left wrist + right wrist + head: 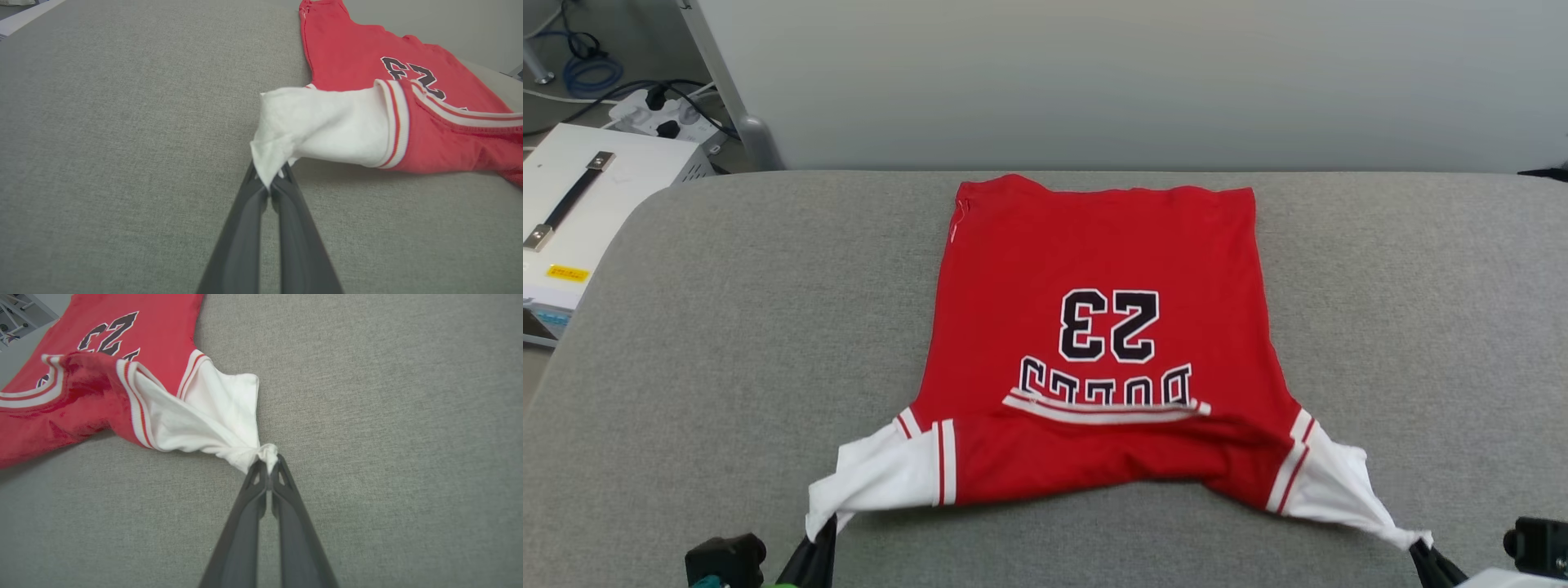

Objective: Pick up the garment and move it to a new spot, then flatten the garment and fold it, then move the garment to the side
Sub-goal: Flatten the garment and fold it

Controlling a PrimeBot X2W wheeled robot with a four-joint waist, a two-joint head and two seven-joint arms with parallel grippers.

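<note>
The garment (1094,269), a red jersey with white sleeves and a black-and-white "23", lies spread on the grey cushioned surface (686,327), hem at the far side, collar towards me. My left gripper (827,523) is shut on the tip of the left white sleeve (318,126), pinching it at the fingertips (261,179). My right gripper (1419,547) is shut on the tip of the right white sleeve (212,416), bunched at the fingertips (282,469). Both sleeves are pulled out taut towards me, and the shoulder edge is lifted slightly off the surface.
A white case with a black handle (580,204) stands at the far left beside the surface, with a power strip and cables (662,114) behind it. A pale wall (1135,82) runs along the far edge. Bare grey surface lies on both sides of the jersey.
</note>
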